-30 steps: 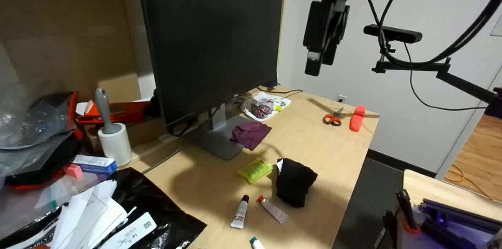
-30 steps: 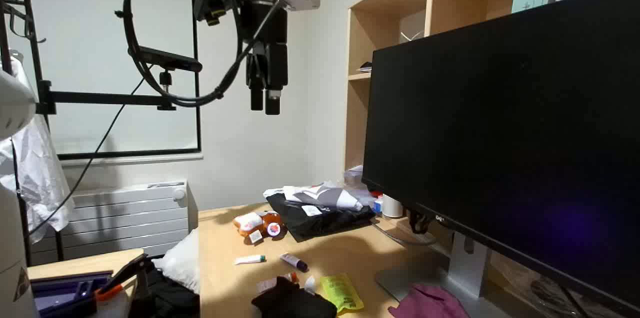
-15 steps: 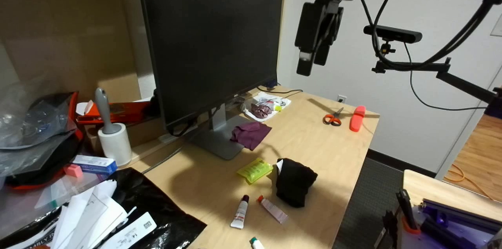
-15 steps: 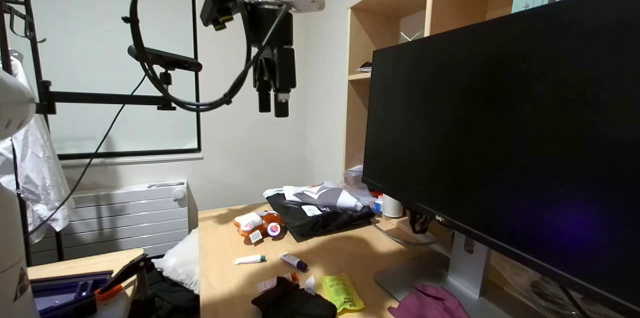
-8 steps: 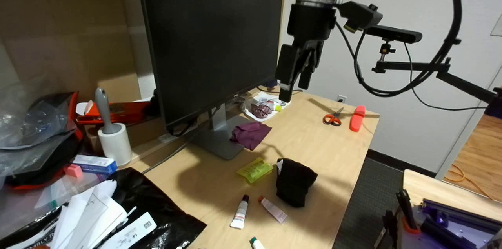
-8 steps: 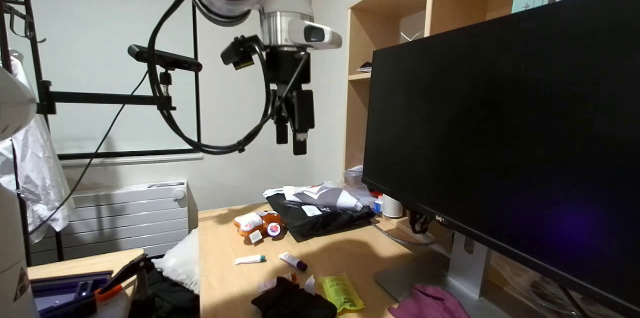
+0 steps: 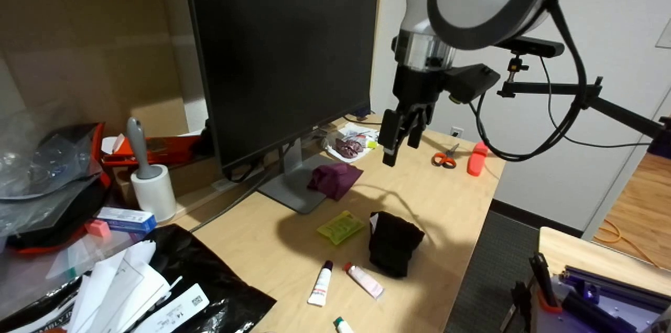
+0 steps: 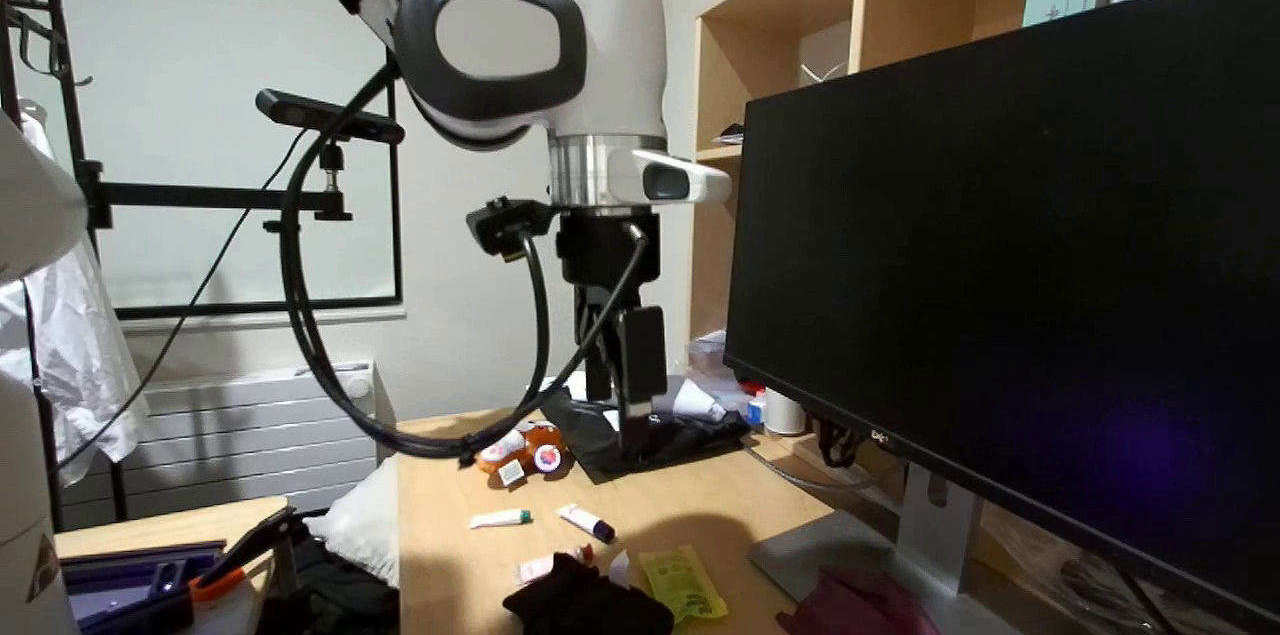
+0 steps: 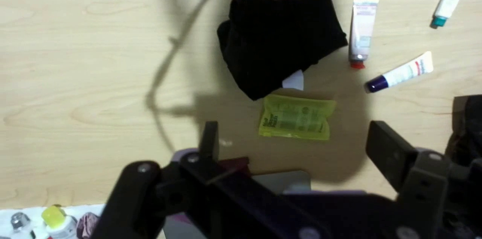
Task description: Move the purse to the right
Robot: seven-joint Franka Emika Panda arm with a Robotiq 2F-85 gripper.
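A black folded fabric bundle, the thing most like a purse, lies on the wooden desk. It shows in both exterior views [image 7: 394,245] [image 8: 590,600] and at the upper middle of the wrist view [image 9: 278,39]. A small white tag sticks out at its edge. My gripper is open and empty above the desk, in both exterior views [image 7: 401,150] [image 8: 616,417]. In the wrist view its fingers [image 9: 294,133] are wide apart, with the yellow packet [image 9: 297,117] visible below and between them. The black bundle lies beyond the fingertips, apart from them.
A large monitor [image 7: 283,60] stands beside the arm, its base partly under a maroon cloth [image 7: 335,181]. Tubes [image 7: 321,286] [image 7: 364,280] lie near the bundle. Scissors [image 7: 445,157] and a red case [image 7: 477,159] lie at the desk's far end. A black plastic bag [image 8: 640,445] lies opposite.
My arm has come down a long way toward the desk, and the gripper has shifted toward the monitor. The gripper stays open. The black bundle and other desk objects have not moved.
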